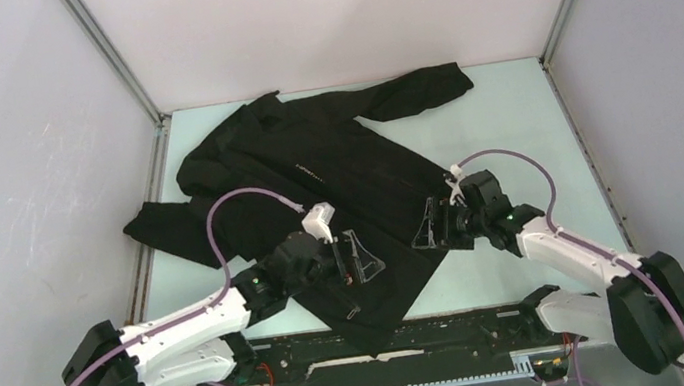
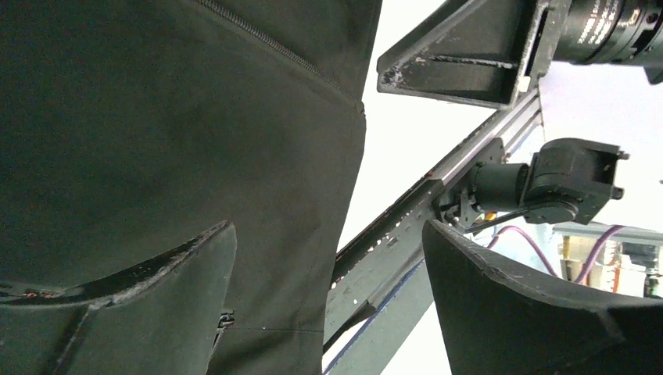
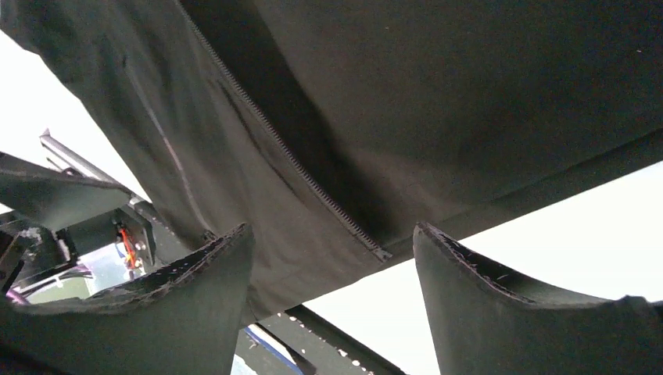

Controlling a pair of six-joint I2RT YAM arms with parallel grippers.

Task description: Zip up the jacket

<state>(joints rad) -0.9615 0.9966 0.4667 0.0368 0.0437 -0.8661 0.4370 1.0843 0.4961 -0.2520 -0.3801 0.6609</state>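
jacket point(image 1: 315, 172) | black, long-sleeved | spread flat, diagonal | collar far-left, hem near edge | zipper teeth point(image 3: 291, 160) exposed

jacket point(image 1: 331, 144) – matt blk cloth, fingers point(image 3: 508, 320) scuffed

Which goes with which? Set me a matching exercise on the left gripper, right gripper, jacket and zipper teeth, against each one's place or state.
1 left gripper
2 right gripper
3 jacket
4 zipper teeth

A black, spread on the table
B open, at the jacket's right-hand edge in the top view
C diagonal row across the right wrist view
D open, over the jacket's near end

Pairs: 1-D, 2-B, 3-A, 4-C
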